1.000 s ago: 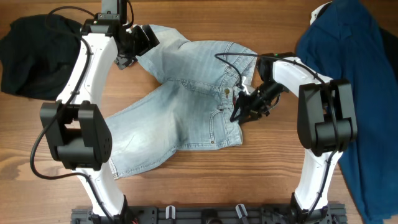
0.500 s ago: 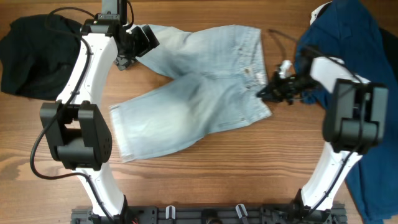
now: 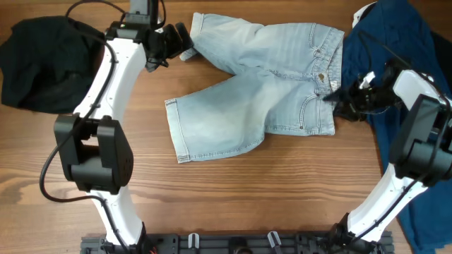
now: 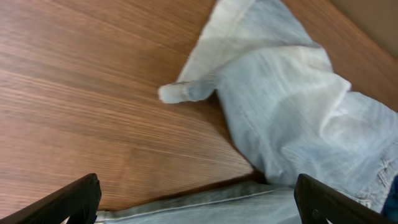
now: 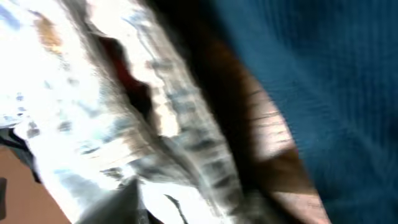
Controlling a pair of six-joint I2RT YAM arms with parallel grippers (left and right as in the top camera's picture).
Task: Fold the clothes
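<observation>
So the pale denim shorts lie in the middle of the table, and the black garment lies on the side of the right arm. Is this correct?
Not quite. The denim shorts do lie in the middle of the table, but the black garment lies on the side of the left arm. Beside the right arm lies the dark-blue garment. The overhead view shows this.
</observation>
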